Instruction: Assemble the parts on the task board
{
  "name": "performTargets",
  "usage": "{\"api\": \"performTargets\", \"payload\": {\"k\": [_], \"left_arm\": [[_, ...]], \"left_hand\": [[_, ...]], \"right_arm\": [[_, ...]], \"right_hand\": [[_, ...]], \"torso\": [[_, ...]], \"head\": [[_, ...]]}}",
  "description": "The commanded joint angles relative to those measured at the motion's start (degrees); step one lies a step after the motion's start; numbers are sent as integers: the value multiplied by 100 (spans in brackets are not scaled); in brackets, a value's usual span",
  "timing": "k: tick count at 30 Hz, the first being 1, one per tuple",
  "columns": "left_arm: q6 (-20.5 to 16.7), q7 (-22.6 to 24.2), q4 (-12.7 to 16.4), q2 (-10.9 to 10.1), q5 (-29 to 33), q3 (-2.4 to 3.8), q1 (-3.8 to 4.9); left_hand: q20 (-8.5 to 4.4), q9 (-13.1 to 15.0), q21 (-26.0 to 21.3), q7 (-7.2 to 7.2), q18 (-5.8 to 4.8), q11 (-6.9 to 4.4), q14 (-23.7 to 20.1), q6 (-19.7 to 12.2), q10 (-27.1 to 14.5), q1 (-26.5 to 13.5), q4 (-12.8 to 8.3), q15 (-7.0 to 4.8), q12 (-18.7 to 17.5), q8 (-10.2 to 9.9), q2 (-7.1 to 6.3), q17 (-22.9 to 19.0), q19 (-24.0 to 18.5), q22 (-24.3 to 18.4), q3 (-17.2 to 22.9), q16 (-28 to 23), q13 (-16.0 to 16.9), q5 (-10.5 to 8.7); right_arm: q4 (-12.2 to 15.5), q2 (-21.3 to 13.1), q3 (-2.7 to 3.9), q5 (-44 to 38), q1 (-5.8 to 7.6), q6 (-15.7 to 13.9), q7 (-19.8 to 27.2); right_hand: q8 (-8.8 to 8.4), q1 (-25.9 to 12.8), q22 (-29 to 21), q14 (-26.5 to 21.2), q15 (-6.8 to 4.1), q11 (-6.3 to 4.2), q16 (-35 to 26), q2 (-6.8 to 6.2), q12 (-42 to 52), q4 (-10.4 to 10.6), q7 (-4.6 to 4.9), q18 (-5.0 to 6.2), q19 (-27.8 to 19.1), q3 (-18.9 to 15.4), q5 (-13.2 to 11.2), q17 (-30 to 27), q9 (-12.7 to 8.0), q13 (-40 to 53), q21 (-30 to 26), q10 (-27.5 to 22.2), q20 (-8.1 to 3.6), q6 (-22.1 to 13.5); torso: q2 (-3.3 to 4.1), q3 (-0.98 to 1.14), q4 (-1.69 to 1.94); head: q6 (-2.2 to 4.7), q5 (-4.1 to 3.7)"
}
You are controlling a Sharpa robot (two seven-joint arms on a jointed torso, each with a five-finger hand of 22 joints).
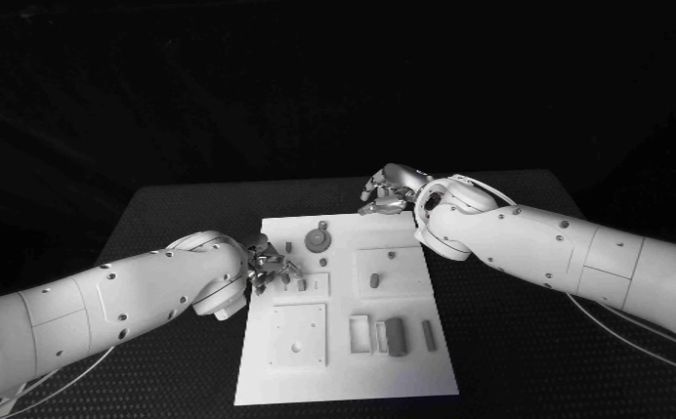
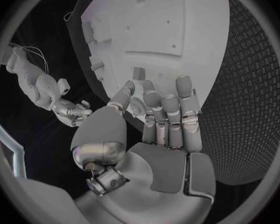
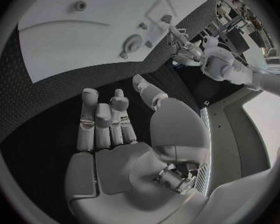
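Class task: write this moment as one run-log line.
left hand: at small part on board's left edge | right hand: empty, beyond board's far edge

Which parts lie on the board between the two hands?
In the head view, a round keyhole-shaped part lies on the task board between left hand and right hand.

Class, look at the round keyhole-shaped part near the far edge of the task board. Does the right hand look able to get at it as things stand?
Probably yes. The right hand hovers at the task board's far edge holding nothing, close to the keyhole-shaped part, with bare board between them. The left hand sits at the board's left edge, out of the way.
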Motion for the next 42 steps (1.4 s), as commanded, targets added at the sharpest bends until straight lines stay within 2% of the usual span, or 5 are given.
{"api": "performTargets", "payload": {"k": [1, 14, 26, 42], "left_arm": [[103, 133, 36, 1, 89, 3, 0], [131, 136, 32, 11, 47, -2, -1], [36, 125, -23, 80, 18, -4, -1], [-108, 175, -54, 69, 63, -2, -1]], "left_hand": [[-4, -2, -39, 4, -6, 25, -55, -87, -57, 253, 0, 16, -5, -56, -20, -2, -58, 6, -64, -16, 11, -36], [-11, -23, -91, 24, -47, 46, -84, -87, -79, 829, -3, 33, 8, -97, -9, -2, -54, 22, -229, 1, 18, -38], [-14, -30, -108, 24, -61, 46, -76, -66, -71, 842, 13, 36, 13, -104, 138, -6, -34, 23, -291, 7, 15, -38], [-24, -44, -131, 18, -74, 40, -56, -37, -52, 762, 37, 35, 19, -117, 374, -13, -5, 30, -336, 14, 10, -38]], "right_arm": [[6, -3, 3, -15, -1, 62, 24], [3, -3, 3, -15, -1, 70, 23], [3, 0, 3, -15, -1, 65, 19], [1, 0, 3, -15, -2, 62, 19]], "right_hand": [[-15, -10, 6, 28, -15, 6, -26, 55, 15, -8, 50, 86, -26, -31, 33, 6, -2, -8, -30, -38, -23, -21], [-16, -10, 6, 29, -14, 7, -26, 57, 16, -8, 51, 86, -25, -31, 33, 6, -2, -9, -30, -38, -23, -23], [-16, -10, 6, 29, -14, 7, -25, 61, 17, -6, 51, 86, -25, -30, 33, 6, -2, -10, -30, -38, -23, -23], [-16, -11, 6, 29, -14, 7, -25, 66, 18, -4, 51, 86, -24, -29, 33, 7, -2, -11, -29, -38, -23, -24]], "torso": [[2, 0, -2], [6, 5, -5], [6, 5, -5], [5, 6, -7]], "head": [[2, 8], [-1, 11], [-8, 13], [-12, 11]]}}
